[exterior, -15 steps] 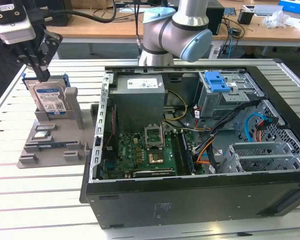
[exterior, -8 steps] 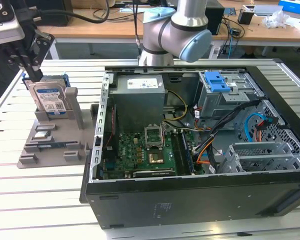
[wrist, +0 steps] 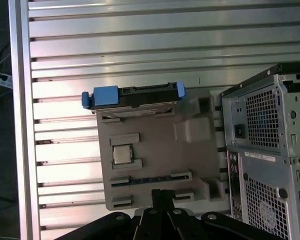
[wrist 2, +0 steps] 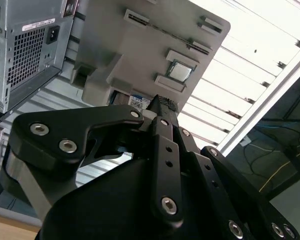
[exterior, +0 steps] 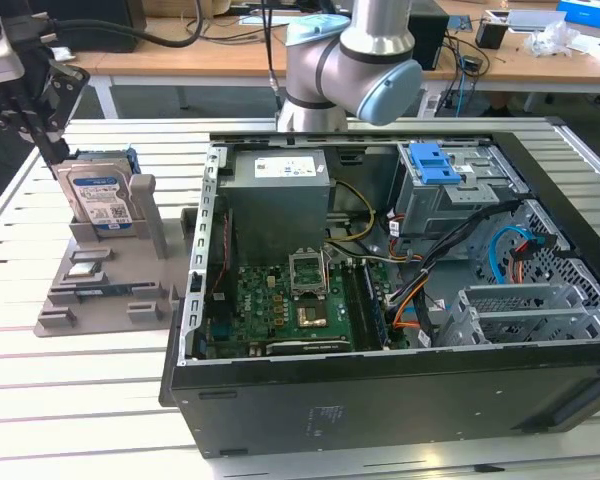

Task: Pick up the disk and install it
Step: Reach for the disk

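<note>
Disk: the disk (exterior: 98, 200) is stood upright on its edge in a slot of a grey holder (exterior: 100, 290), with its printed label turned towards the exterior camera; it has not been lifted out.
Bracket: blue plastic is seen along the disk's upper edge in the first wrist view (wrist: 135, 96).
Holder: it is set flat on the slatted metal tabletop (exterior: 80, 400), just beside the open computer case (exterior: 380, 400), on the exterior view's left; a small square chip (wrist: 122, 155) is seated in one of its recesses.
Gripper: the black gripper (exterior: 54, 162) is hung near the disk's edge on the exterior view's left, close beside it — whether it is touched cannot be made out.
Fingers: in the first wrist view the fingers (wrist: 158, 196) are seen brought together at their tips, and nothing is held between them.
Case: it is laid on its side with the circuit board exposed; a grey power-supply box (exterior: 280, 175) is mounted at the far wall, and a blue ridged latch piece (exterior: 430, 160) sits on top of a metal bay — well apart from the disk.
Arm: the arm (exterior: 360, 60) is seen behind the case.
</note>
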Motion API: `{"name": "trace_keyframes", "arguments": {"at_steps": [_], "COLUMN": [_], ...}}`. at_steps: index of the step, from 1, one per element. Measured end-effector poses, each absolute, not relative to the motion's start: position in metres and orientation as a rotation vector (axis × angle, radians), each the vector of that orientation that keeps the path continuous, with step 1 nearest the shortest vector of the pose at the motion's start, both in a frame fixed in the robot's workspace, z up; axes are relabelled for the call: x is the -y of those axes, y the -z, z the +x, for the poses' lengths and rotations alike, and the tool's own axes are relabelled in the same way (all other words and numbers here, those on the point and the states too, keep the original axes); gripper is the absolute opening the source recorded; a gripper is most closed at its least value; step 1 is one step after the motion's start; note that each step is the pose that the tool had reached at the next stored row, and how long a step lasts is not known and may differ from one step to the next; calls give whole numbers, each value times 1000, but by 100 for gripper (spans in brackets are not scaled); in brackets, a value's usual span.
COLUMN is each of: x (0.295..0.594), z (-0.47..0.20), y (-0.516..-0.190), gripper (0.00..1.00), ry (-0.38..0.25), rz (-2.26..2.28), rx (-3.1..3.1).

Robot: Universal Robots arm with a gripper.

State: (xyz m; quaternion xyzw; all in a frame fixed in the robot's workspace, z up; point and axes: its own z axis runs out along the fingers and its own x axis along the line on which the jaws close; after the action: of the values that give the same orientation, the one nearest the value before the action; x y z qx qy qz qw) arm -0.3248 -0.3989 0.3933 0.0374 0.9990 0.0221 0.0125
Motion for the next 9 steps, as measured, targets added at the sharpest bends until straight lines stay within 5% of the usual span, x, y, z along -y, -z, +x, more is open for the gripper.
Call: {"name": "trace_keyframes", "arguments": {"at_steps": [9], "x": [399], "z": [-344], "y": [-393], "gripper": [11], "ry": [-69], "rz": [117], "rx": [-3114]}}
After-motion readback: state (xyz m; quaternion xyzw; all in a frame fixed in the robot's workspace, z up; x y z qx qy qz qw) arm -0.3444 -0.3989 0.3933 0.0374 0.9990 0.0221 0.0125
